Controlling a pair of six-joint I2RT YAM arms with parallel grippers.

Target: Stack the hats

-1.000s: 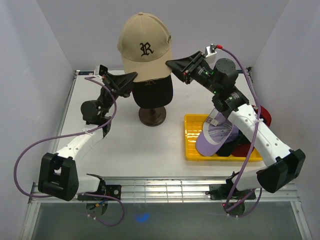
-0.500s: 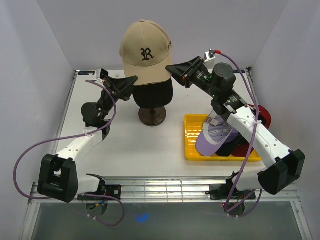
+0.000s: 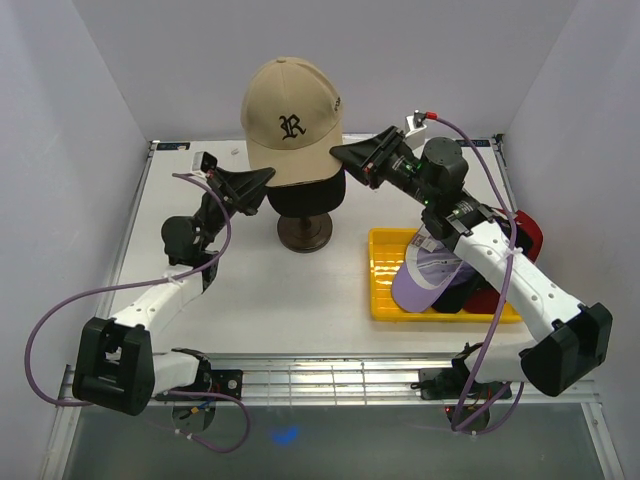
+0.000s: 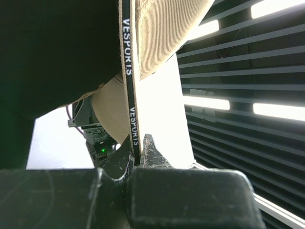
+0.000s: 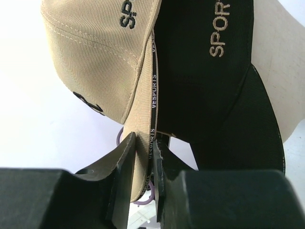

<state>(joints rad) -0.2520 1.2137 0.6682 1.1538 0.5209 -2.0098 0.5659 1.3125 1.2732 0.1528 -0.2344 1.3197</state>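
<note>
Tan cap (image 3: 290,120) hangs just above the black cap (image 3: 308,192), pinched at both sides.

I have the left gripper (image 3: 267,176) clamped on the rim's left edge and the right gripper (image 3: 336,152) clamped on the inner band opposite. The black cap sits on its stand (image 3: 305,235) at the table's back. My worry is that an uneven descent would catch the rim on the black crown, leaving the tan cap skewed or dragging the black one loose. Compared with a second ago, the tan cap is lower but no more level.
</note>
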